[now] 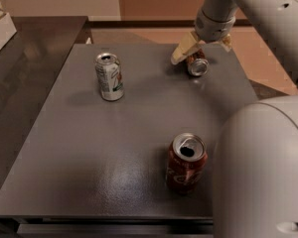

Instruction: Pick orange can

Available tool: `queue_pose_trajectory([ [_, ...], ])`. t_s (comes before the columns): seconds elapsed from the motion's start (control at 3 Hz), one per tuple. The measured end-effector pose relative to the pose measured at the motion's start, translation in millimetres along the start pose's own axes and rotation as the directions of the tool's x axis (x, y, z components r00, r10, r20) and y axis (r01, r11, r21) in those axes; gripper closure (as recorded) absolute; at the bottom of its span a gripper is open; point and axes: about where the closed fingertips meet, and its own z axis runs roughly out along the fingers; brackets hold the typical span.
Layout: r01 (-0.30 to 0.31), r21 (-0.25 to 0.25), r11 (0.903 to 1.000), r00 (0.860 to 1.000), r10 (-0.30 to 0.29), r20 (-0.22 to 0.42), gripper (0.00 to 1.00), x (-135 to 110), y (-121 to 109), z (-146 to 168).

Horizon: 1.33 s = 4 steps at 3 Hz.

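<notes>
The orange can (196,63) is at the back right of the grey table (89,148). It looks tipped, with its silver top facing me. My gripper (203,47) hangs over it from above, open. One pale finger (181,52) is just left of the can and the other (227,41) is to its right and behind it. The can's body is partly hidden by the gripper.
A white-and-green can (109,77) stands upright at the back left. A dark red cola can (186,163) stands at the front, open-topped. My arm's large grey link (263,172) fills the lower right. A white box (0,24) sits on the dark counter at the far left.
</notes>
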Motion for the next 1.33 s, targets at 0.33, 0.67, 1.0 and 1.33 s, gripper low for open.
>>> queue_pose_trajectory([
  [0.33, -0.036, -0.001, 0.9994, 0.999, 0.036, -0.011, 0.0, -4, -1, 16],
  [0.67, -0.061, 0.002, 0.9981, 0.998, 0.061, -0.009, 0.0, -6, -4, 27],
  [1.0, -0.076, 0.009, 0.9971, 0.997, 0.076, -0.007, 0.0, -9, -6, 34],
  [1.33, -0.076, 0.02, 0.9969, 0.997, 0.077, -0.015, 0.18, -11, -7, 39],
])
